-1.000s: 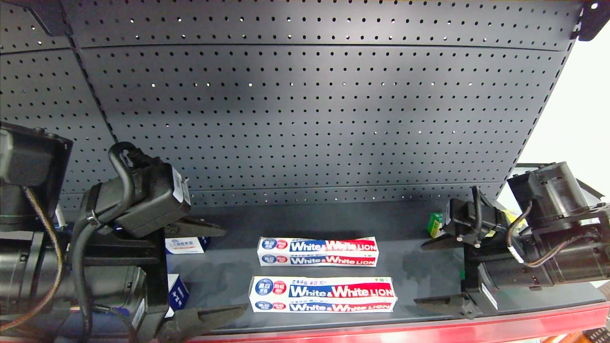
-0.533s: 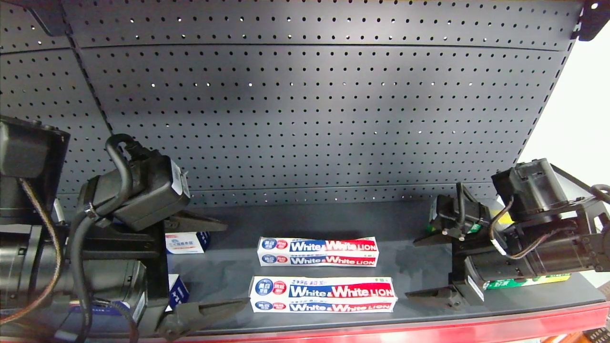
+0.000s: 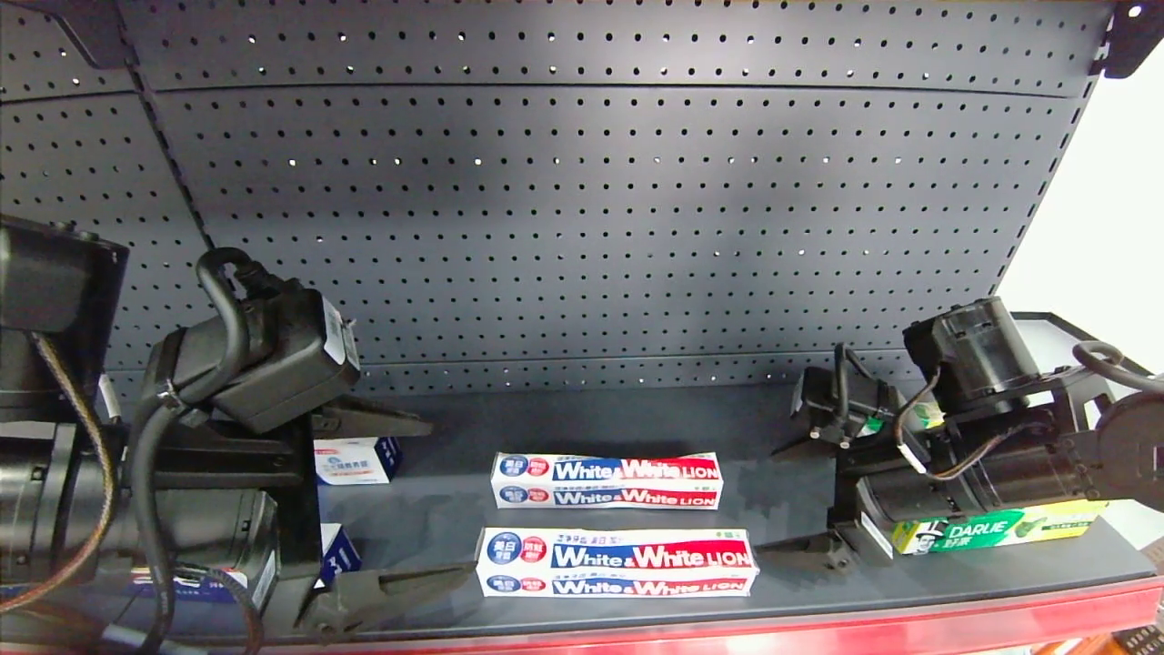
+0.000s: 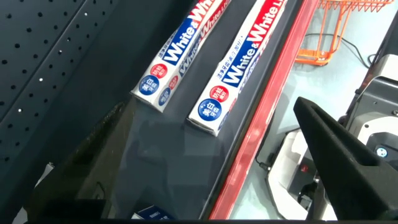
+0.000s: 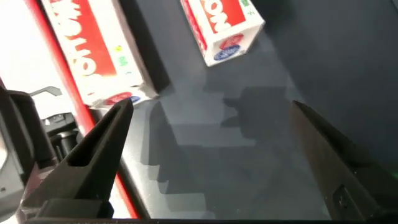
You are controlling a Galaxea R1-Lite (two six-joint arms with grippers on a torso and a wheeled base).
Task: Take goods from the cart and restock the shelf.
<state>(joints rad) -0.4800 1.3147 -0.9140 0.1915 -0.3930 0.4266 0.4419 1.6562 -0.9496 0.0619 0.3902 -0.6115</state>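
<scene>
Two white, red and blue toothpaste boxes lie side by side mid-shelf, one behind [image 3: 607,480] and one in front [image 3: 617,562]. My left gripper [image 3: 452,498] hangs open just left of them, nothing between its fingers; its wrist view shows both boxes [image 4: 186,59] [image 4: 245,65] beyond the open gripper [image 4: 210,107]. My right gripper [image 3: 766,500] is open and empty just right of the boxes, whose ends [image 5: 96,43] [image 5: 227,25] show in its wrist view ahead of the gripper [image 5: 211,104]. A green toothpaste box [image 3: 991,530] lies on the shelf under the right arm.
The dark shelf board [image 3: 436,518] has a red front lip [image 3: 818,628] and a perforated back panel [image 3: 582,227]. Small white-and-blue boxes [image 3: 350,459] [image 3: 336,557] sit behind the left arm. An orange wire basket [image 4: 348,31] stands on the floor below.
The right arm has shifted left toward the middle of the shelf, uncovering the green toothpaste box lying behind it. The left arm has risen slightly. Both grippers stay open.
</scene>
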